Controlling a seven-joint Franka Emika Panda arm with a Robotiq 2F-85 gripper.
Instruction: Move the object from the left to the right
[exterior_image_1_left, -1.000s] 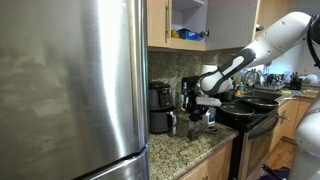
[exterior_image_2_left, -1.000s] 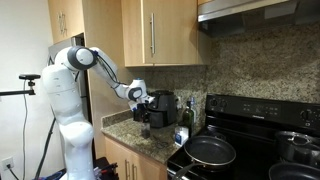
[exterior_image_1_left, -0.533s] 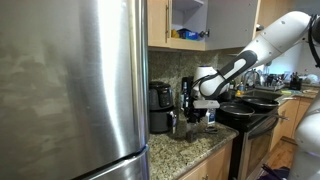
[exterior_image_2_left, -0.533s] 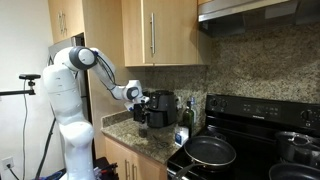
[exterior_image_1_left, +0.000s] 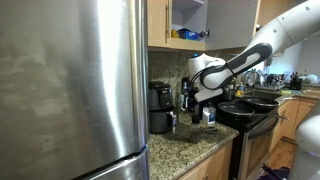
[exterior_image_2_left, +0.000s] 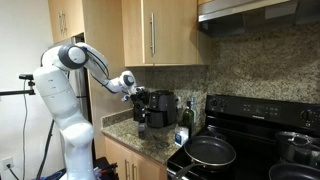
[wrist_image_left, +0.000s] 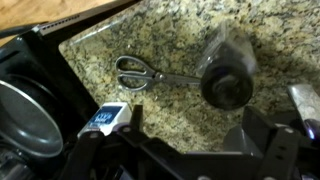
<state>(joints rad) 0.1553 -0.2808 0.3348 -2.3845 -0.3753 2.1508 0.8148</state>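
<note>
Scissors (wrist_image_left: 152, 76) flat on the counter (wrist_image_left: 175, 35), in from its edge: light, stiff, probably slippery. Pinch crosswise near the pivot. Hand (wrist_image_left: 188, 138) spread, empty.

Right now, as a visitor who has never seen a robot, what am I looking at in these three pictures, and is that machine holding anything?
The white machine is a robot arm that a person steers from a distance. Two pictures come from cameras standing in the kitchen. The third comes from a camera on the arm's wrist, looking down at the granite counter. On the counter lie a pair of scissors and a dark, round-topped object that I cannot identify. A frying pan sits on the stove beside the counter. The black claw at the arm's tip is the end effector. It appears open and holds nothing.
</note>
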